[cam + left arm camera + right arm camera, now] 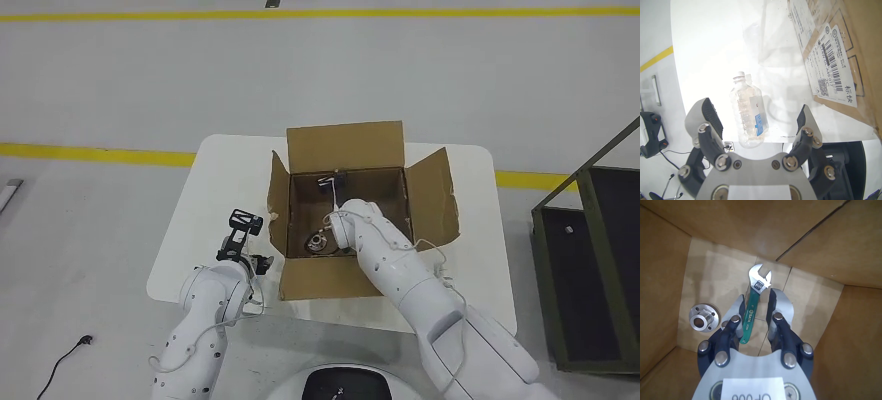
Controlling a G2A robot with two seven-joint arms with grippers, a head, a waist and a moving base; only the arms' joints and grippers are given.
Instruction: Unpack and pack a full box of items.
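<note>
A box [345, 148] stands in the middle of the worktop [220, 200], flaps folded out toward all four edges. On the box floor a wrench [753, 306] lies toward the back wall, with a flange [703, 320] apart from it nearer the front wall. The right tool [757, 295] is down inside the box, one finger on either side of the wrench handle. A bottle [749, 113] lies on the worktop left of the box and apart from it, base toward the front edge. The left tool [757, 108] hangs above it, fingers spread.
</note>
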